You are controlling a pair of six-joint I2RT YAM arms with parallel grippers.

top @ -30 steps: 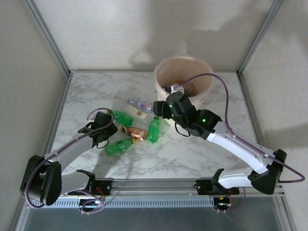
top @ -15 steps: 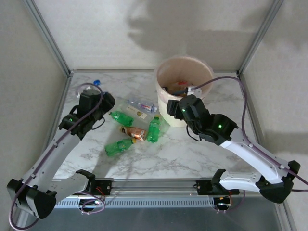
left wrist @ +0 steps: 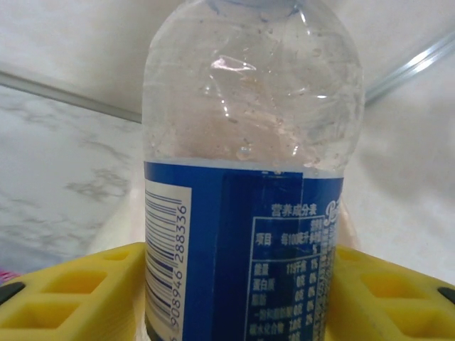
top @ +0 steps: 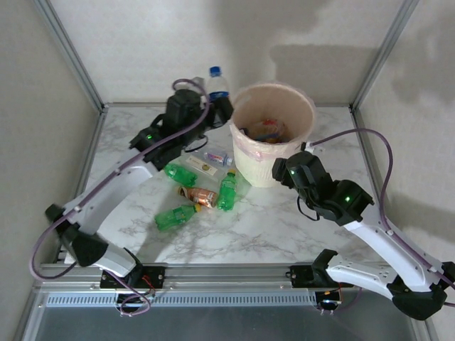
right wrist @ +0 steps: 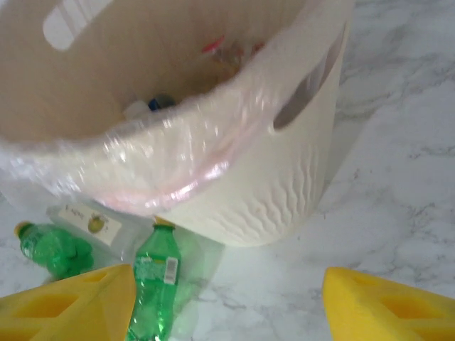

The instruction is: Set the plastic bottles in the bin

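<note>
Bottle [left wrist: 245, 177] (clear, blue label) clamped in left gripper [top: 219, 108], beside bin [top: 263, 168]

Clear bottle [left wrist: 249, 106], blue label [left wrist: 227, 241]: barcode digits 908946 288336; nutrition heading 营养成分表, 项目, 每100毫升.

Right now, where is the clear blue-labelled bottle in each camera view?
Top external: clear bottle, blue cap up, held by the left end effector, beside the bin at its left rim.
Left wrist: close-up, upright between the yellow fingers.
Right wrist: aimed at the bin.
Shared landmark: the marble table.
</note>
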